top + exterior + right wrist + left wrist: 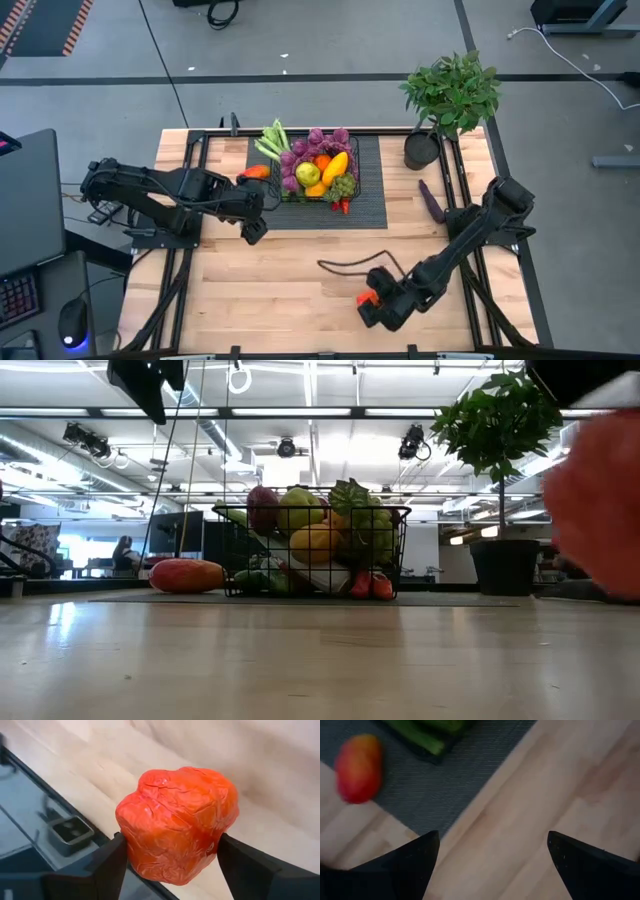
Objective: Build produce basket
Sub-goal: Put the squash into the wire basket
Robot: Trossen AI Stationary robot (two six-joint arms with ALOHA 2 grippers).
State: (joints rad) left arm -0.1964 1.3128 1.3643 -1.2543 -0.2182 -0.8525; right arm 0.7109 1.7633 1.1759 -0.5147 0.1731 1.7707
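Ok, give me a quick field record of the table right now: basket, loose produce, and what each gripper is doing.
basket: black wire-mesh basket on the dark mat, piled with toy produce
loose by basket: red-orange oval fruit on the mat, outside the basket's left side
loose at right: purple eggplant on the wood near the plant pot
left gripper: open, empty, beside the mat
right gripper: at the table's front edge, fingers against a crinkled orange-red pepper

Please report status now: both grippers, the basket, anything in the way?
Right gripper closing on red pepper, near table edge. Left gripper open, empty, beside mat. Basket nearly full. Path clear.
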